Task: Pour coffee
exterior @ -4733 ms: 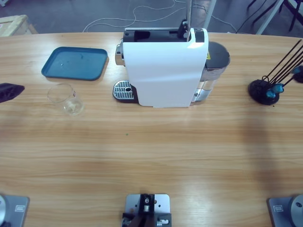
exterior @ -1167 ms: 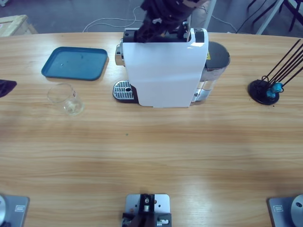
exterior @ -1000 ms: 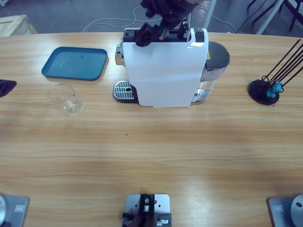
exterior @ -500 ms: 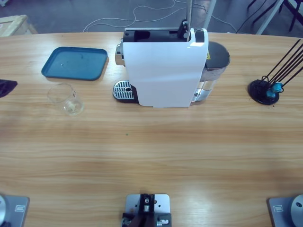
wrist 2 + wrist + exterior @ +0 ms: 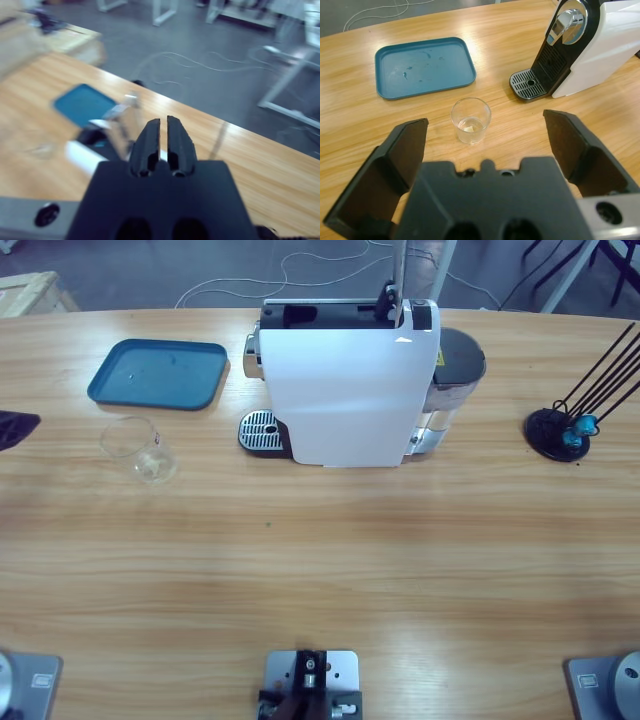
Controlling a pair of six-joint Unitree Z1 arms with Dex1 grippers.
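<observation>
Hovering with the left tool [image 5: 485, 130] released — jaws spread wide, nothing between them — and aimed at the one glass [image 5: 470, 120] standing upright on the wooden surface [image 5: 360, 125]. Judged as a waiting step: glass not yet grasped, pour not yet begun. In the glass, no coffee yet: a clear bottom with the wood showing through, seen again from above inside the glass [image 5: 140, 450]. Next move, by this reading: staying put while the machine's raised lever is swung down; only later closing in until the jaws flank the glass wall on both sides, then squeezing gently — clear, thin and smooth, so likely to slip or tip under an off-centre grip — then lifting and carrying without spilling.

Beyond the glass, one teal tray [image 5: 424, 66], flat and bare but for a few wet smears, near the glass yet not touching. To the side, one white coffee machine [image 5: 600, 45] with one chrome spout [image 5: 568, 22] over one slotted drip grate [image 5: 527, 84]; grate unoccupied, glass well apart from it.

Farther off, in the high view, one black capsule stand [image 5: 556, 432] with thin rods fanning upward and blue capsules [image 5: 577, 432] at its base — number too small to count.

Right tool [image 5: 163, 131] clenched, jaws pressed together on nothing, tilted toward the room; not in the high view. Two tools in all — one ready, one moving by the coffee machine.
</observation>
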